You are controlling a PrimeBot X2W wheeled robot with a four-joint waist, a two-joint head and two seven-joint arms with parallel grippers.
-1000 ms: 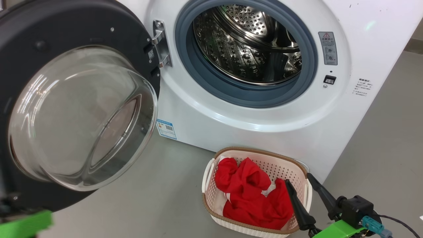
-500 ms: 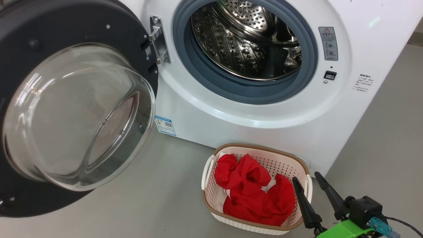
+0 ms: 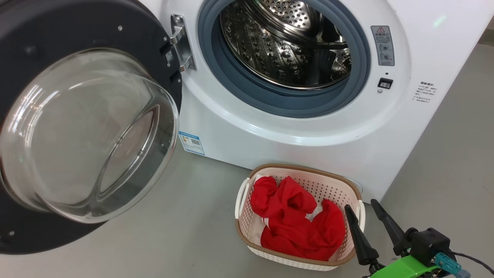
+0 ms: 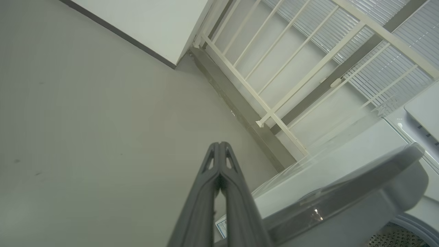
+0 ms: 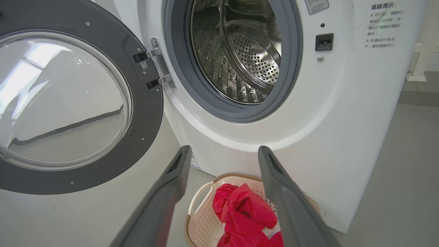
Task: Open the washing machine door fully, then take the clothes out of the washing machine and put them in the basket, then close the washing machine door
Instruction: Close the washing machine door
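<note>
Red clothes [image 3: 297, 227] are seen heaped in the basket [image 3: 299, 170], set on the floor [image 3: 185, 231] at lower centre before the washing machine [image 3: 270, 143]; its door [image 3: 77, 23] is swung wide at left. The right gripper [image 3: 360, 205] is held spread beside the basket, lower right; the left gripper [image 4: 219, 145] is pressed together.

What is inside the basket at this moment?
The red clothes lie bunched inside the basket, with a bit of white trim showing. They cover most of its floor, so anything beneath them cannot be seen.
</note>
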